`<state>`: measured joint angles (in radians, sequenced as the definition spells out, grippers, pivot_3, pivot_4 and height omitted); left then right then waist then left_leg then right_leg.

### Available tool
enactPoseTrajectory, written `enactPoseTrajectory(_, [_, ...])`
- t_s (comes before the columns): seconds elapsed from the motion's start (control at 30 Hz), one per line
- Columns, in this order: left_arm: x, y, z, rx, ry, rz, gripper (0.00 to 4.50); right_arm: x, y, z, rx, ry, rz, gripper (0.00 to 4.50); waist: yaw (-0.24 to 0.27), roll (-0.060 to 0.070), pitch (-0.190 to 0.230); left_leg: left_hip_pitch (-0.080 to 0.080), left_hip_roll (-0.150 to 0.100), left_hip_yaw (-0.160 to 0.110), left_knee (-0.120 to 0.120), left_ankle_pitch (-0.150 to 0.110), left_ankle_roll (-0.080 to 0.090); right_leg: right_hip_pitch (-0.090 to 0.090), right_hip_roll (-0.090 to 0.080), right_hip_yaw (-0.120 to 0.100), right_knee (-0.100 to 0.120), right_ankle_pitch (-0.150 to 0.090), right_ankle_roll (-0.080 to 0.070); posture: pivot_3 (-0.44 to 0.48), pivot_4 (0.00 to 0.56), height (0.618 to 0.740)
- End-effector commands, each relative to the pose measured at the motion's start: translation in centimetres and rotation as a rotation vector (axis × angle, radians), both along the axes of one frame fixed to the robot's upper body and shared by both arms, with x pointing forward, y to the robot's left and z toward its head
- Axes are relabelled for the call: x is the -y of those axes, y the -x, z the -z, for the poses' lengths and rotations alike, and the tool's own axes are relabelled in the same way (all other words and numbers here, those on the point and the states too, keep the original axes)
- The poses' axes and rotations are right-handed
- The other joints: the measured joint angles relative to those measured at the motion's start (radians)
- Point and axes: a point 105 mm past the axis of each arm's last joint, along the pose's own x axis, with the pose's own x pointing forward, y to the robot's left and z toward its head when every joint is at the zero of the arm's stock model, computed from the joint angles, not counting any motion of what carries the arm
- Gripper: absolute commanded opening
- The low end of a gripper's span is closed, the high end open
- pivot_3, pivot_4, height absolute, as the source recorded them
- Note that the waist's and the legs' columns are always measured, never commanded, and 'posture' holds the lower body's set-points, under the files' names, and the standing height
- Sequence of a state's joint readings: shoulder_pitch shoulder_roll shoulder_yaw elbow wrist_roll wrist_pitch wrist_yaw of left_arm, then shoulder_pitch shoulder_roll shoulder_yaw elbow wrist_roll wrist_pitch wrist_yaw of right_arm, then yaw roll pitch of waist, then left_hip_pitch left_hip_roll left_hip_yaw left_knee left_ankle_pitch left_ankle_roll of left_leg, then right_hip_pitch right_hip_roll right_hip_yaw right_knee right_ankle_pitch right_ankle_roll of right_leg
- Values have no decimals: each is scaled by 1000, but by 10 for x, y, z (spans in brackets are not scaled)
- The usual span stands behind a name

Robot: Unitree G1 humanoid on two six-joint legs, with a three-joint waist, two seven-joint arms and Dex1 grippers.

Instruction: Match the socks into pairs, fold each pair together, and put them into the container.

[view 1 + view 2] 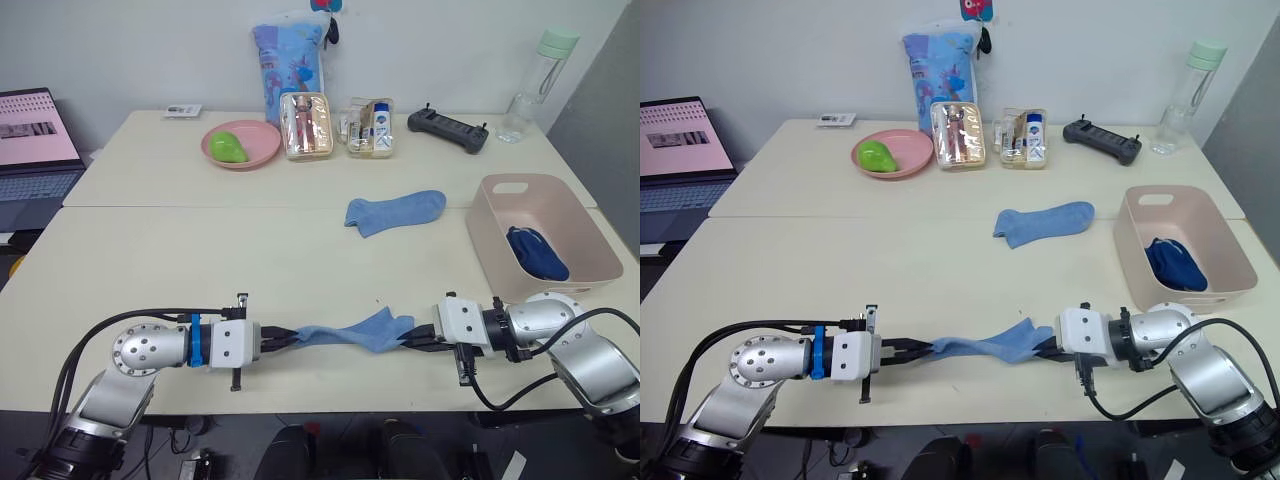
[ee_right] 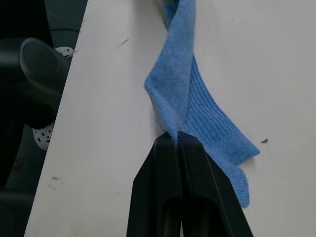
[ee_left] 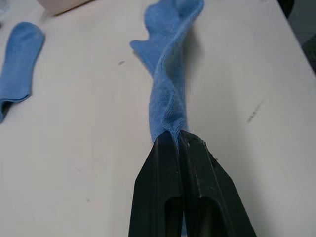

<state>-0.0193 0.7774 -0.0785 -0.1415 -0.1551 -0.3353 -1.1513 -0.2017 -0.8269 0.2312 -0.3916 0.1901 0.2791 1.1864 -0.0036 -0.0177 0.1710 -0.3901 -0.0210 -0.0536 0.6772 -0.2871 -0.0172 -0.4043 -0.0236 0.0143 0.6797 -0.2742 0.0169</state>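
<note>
- My left gripper is clamped on one end of a sky-blue sock, well left of the bin, near the table's front edge.
- That sock stretches between my two grippers, its long axis running left to right toward the bin; the knit is soft and ribbed, twisted into a loose rope at my left end and fanning into a flap in the middle.
- The second sky-blue sock lies flat on the table, beyond the held one and just left of the bin, long axis also roughly left to right.
- My right gripper pinches the held sock's other end, close in front of the bin; I judge this arm the nearer one for both the loose sock and the bin.
- The bin is pale pink plastic with sloped walls, rounded corners and a handle slot; the dark blue socks sit bundled inside.
</note>
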Motion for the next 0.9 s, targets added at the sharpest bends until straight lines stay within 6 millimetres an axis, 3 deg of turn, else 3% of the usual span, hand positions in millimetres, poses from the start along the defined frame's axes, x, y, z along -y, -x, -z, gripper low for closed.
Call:
enactPoseTrajectory(0.03, [2, 7, -4, 23, -8, 44, 461, -4, 12, -4, -31, -21, -36, 434, 0, 0, 0, 0, 0, 0, 0, 0, 0, 0, 0, 0, 0, 0, 0, 0, 150, 740])
enactPoseTrajectory(0.13, [-1, 15, -1, -29, 1, 44, 1289, -1, 14, -9, -69, -13, -37, 1390, -2, 0, 0, 0, 0, 1, 0, 0, 0, 0, 0, 1, 0, 0, 0, 0, 150, 740])
enactPoseTrajectory(0.27, [-12, 37, -5, -266, 38, -22, 2494, 3, 13, -28, -201, -78, 19, 2724, -5, 0, 0, 0, 1, 0, 0, 0, 0, 0, 0, 0, 0, 0, 0, 0, 150, 740])
enactPoseTrajectory(0.33, [-18, 30, -23, -433, 189, -181, 3098, 6, 7, -32, -241, -108, 71, 3383, -5, -1, 1, 0, 1, 0, 0, 0, 0, 0, 1, 0, 0, 0, 0, 0, 150, 740])
enactPoseTrajectory(0.43, [-34, 17, -31, -536, 267, -342, 4072, 7, -9, -33, -226, -179, 176, 4428, -1, -1, 0, 0, 1, -1, 0, 0, 0, 1, 1, -2, 0, 0, 0, 0, 150, 740])
enactPoseTrajectory(0.47, [-40, 10, -29, -507, 271, -391, 4358, 8, -13, -31, -226, -187, 203, 4500, -1, -1, 0, 0, 1, -2, 0, 0, 0, 1, 1, -2, 0, 0, 0, 0, 150, 740])
enactPoseTrajectory(0.53, [-44, 3, -23, -491, 292, -458, 4438, 10, -21, -22, -198, -169, 245, 4500, -1, -1, 0, 0, 0, -1, 0, 0, 0, 1, 0, -1, 0, 0, 1, 0, 150, 740])
enactPoseTrajectory(0.67, [-26, 2, -4, -586, 366, -501, 4438, 12, -39, -3, -146, -135, 337, 4500, -1, -2, -1, 0, 0, 0, 0, 0, 0, 0, 0, 0, -1, 0, 1, 0, 150, 740])
enactPoseTrajectory(0.83, [-17, 5, 17, -615, 319, -514, 4438, 13, -35, 12, -190, -103, 331, 4500, 0, -1, -1, 0, 0, 0, 0, 0, 0, 0, 0, 0, 0, 0, 0, 0, 150, 740])
enactPoseTrajectory(0.9, [-18, 19, 35, -660, 223, -486, 4058, 12, -27, 18, -222, -83, 299, 4121, -1, -1, -1, 0, 0, 0, 0, 0, 0, 0, 0, 1, 0, 0, 0, 0, 150, 740])
